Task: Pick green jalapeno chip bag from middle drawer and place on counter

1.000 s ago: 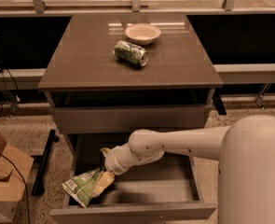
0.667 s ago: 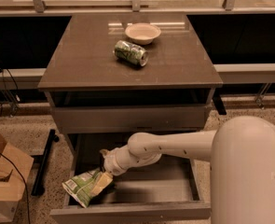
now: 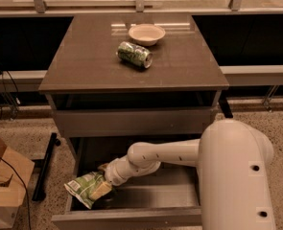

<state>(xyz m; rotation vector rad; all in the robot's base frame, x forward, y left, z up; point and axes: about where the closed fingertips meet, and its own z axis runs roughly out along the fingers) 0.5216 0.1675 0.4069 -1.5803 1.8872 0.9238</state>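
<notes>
The arm (image 3: 165, 155) reaches down into the open drawer (image 3: 150, 217) from 3 o'clock. The gripper (image 3: 101, 189) sits at the drawer's left end, about 8 o'clock from its middle. Its tan fingers (image 3: 100, 191) are still wide but closing on the right end of the chip bag (image 3: 82, 189), which lies crumpled against the drawer's left wall. On the counter (image 3: 83, 66) above, a green can (image 3: 134, 54) lies on its side, with a pale bowl (image 3: 147, 33) near it at 1 o'clock
</notes>
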